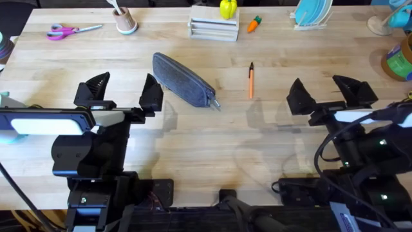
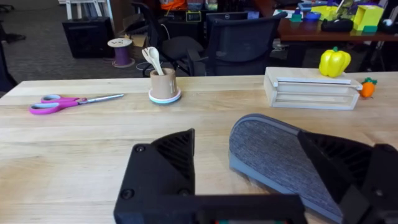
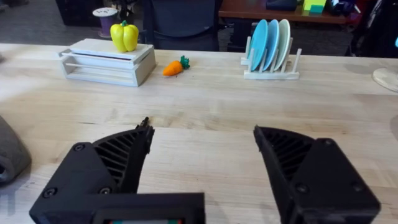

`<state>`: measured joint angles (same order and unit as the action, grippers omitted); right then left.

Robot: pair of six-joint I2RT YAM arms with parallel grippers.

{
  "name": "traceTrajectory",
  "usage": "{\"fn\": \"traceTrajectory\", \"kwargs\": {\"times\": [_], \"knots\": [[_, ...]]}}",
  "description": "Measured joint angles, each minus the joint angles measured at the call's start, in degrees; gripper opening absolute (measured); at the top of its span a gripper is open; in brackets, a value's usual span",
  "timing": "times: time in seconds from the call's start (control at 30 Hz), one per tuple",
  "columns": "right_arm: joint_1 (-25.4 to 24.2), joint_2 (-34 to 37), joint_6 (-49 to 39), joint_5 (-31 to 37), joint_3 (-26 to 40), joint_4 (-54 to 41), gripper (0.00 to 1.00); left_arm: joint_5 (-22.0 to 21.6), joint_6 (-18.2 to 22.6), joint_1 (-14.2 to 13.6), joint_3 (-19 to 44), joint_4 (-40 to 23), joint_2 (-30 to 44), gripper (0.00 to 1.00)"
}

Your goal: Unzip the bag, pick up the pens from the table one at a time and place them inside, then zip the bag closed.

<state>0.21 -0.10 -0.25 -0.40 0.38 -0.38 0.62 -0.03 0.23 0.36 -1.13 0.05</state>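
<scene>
The grey-blue bag (image 1: 183, 80) lies slantwise on the table (image 1: 212, 142), its zipper end with the small metal pull toward the near right. It also shows close in the left wrist view (image 2: 280, 155). One orange pen (image 1: 251, 80) lies alone to the right of the bag, dark tip pointing away. My left gripper (image 1: 124, 91) is open just left of the bag's far end. To the right of the pen, my right gripper (image 1: 331, 93) is open and holds nothing. The bag's end (image 3: 9, 155) edges into the right wrist view.
Pink-handled scissors (image 1: 69, 30), a cup with wooden utensils (image 1: 125, 20), stacked white trays (image 1: 214, 27) topped by a yellow pepper (image 1: 228, 8), a toy carrot (image 1: 255, 24) and a rack of blue plates (image 1: 311, 14) line the far edge.
</scene>
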Motion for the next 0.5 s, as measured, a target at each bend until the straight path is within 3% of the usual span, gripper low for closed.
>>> {"fn": "traceTrajectory", "kwargs": {"times": [0.5], "knots": [[0.0,0.0,0.0,0.2,0.0,-0.4,0.998,0.0,0.0,0.0,0.0,0.1,0.0,0.993]]}}
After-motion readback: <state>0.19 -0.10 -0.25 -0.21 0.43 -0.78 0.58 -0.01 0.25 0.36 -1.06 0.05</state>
